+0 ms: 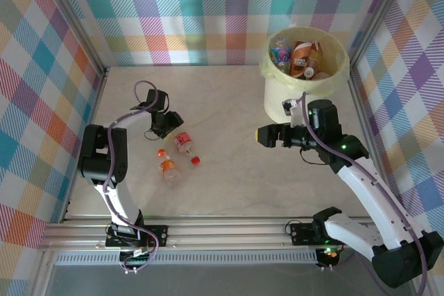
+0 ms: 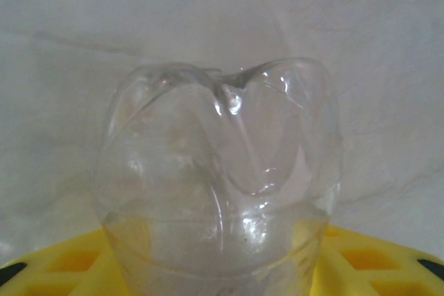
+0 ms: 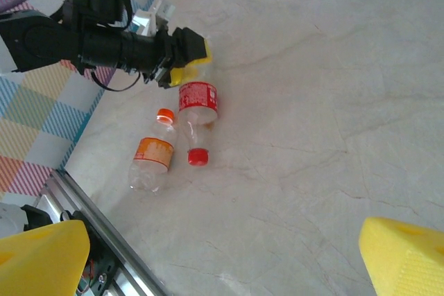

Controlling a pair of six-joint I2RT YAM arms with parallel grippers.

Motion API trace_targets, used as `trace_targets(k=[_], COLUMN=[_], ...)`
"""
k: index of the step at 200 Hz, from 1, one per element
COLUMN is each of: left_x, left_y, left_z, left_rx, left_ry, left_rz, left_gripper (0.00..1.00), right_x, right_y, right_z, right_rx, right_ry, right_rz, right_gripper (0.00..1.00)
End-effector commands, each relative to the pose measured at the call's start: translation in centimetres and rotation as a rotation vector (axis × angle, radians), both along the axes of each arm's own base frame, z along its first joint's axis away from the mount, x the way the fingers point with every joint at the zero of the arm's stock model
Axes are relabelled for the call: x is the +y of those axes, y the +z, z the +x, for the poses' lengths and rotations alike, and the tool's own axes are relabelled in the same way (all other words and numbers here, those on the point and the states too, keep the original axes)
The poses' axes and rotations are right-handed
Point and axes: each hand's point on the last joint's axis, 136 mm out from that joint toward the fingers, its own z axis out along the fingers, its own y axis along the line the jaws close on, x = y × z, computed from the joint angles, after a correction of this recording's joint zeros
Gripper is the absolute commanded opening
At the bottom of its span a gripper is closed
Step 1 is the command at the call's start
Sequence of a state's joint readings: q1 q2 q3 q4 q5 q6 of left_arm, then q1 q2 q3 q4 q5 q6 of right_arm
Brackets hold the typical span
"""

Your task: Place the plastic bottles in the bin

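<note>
Grabbing the red-label bottle by its base

Left end effector (image 1: 171, 129) looks closed on the base of the red-label bottle (image 1: 183, 142). The bottle lies on the worktop (image 1: 236, 102) at about 9 o'clock from centre, red cap pointing to 5 o'clock. Left wrist view: clear lobed base wedged between the yellow fingers (image 2: 62, 265). Orange-label bottle (image 1: 168, 170) lies just beside it at 7 o'clock, apart from the fingers as far as I can tell. Right end effector (image 1: 262, 135) is wide open and holds nothing, near the bin (image 1: 277, 98) at its 7 o'clock. Bin sits at 2 o'clock on the worktop, several bottles inside.

Doing it well, my read: the grip is on the very end of a thin, slippery shell, so lift slow and straight up. Watch that the cap end doesn't swing into the orange one. Carry toward 2 o'clock, high enough to clear the liner-covered rim, and release over the middle. Right arm sits in that path, so route around it.
</note>
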State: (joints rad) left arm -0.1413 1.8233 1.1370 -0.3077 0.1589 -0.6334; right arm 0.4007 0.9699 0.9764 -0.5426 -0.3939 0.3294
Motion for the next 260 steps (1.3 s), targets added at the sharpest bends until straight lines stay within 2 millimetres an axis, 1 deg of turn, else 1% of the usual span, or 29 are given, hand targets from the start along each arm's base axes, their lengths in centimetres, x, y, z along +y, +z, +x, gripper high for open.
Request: trace_targets(k=[1, 16, 33, 48, 76, 103, 124, 159, 200, 260], left_x=[-1.6, -3.2, -5.6, -7.8, -11.4, -14.3, -16.3, -18.3, -19.7, -20.9], left_y=[2.2, 3.4, 5.0, 6.4, 8.8, 10.9, 11.9, 13.1, 13.7, 14.3], left_z=[2.4, 2.6, 2.6, 2.2, 1.1, -0.3, -1.4, -2.5, -3.4, -4.3], left_rx=[-0.095, -0.128, -0.169, -0.199, -0.232, -0.260, -0.268, -0.277, -0.279, -0.287], left_ry=[-0.024, -0.065, -0.113, -0.165, -0.239, -0.292, -0.312, -0.314, -0.303, -0.290], left_rz=[-0.083, -0.106, -0.173, -0.203, -0.300, -0.349, -0.381, -0.431, -0.465, -0.500], left_gripper=[0.54, 0.51, 0.51, 0.51, 0.51, 0.51, 0.52, 0.52, 0.52, 0.52], right_x=[0.4, 0.6, 1.8, 2.7, 3.7, 5.6, 7.2, 9.3, 11.0, 11.3], right_y=[-0.4, -1.2, -1.7, -2.3, -4.1, -5.5, -6.4, -7.3, -7.9, -8.9], right_z=[0.8, 1.3, 1.3, 1.3, 2.2, 2.6, 2.8, 3.2, 3.4, 3.7], right_rx=[0.014, 0.049, 0.083, 0.113, 0.157, 0.207, 0.230, 0.275, 0.288, 0.304], right_ry=[-0.028, -0.049, -0.007, 0.034, 0.041, 0.064, 0.091, 0.117, 0.145, 0.121], right_rz=[0.020, 0.041, 0.097, 0.124, 0.155, 0.185, 0.172, 0.195, 0.196, 0.174], right_gripper=[1.00, 1.00, 0.99, 0.99, 1.00, 1.00, 1.00, 0.97, 0.93, 0.84])
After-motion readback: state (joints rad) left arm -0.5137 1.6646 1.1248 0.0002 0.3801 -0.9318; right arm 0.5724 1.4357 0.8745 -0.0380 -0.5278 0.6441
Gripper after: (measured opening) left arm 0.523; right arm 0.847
